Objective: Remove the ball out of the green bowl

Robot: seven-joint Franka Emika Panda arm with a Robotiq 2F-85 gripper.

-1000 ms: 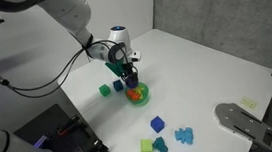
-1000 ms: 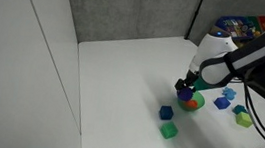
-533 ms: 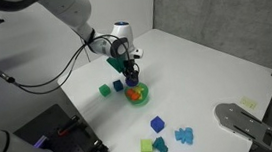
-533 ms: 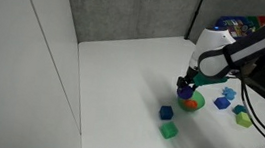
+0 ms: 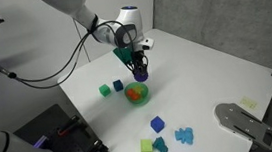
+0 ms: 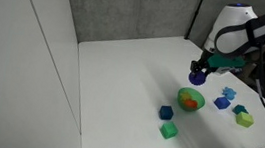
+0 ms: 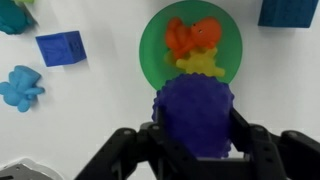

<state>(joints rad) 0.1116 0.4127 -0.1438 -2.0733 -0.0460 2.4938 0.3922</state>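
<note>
The tool (image 7: 197, 140) is pinching the ball (image 7: 195, 115), one finger on each side, and the grip looks square and centred in the wrist view. Both exterior views put the ball (image 5: 139, 74) in the air above the green bowl (image 5: 144, 89), apart from it and touching nothing else. So the lift looks done. What is left, as I read it, is the carry and the put-down.

From the wrist, the ball hangs over the rim of the green bowl (image 7: 150, 45), with an orange toy (image 7: 192, 38) and a yellow toy (image 7: 200, 65) lying inside. Best to hold this height while moving sideways, so nothing clips the rim or stirs those two.

Where to go? Loose blocks (image 5: 156, 124) crowd the near edge of the bench (image 5: 206, 69), and a blue cube (image 5: 118, 86) sits just beside the bowl. The bare stretch toward the far edge by the grey wall looks the safer landing.

It is a round ball, so it will roll. Bring it right down onto the bench before spreading the fingers, and release gently, well away from any edge.
</note>
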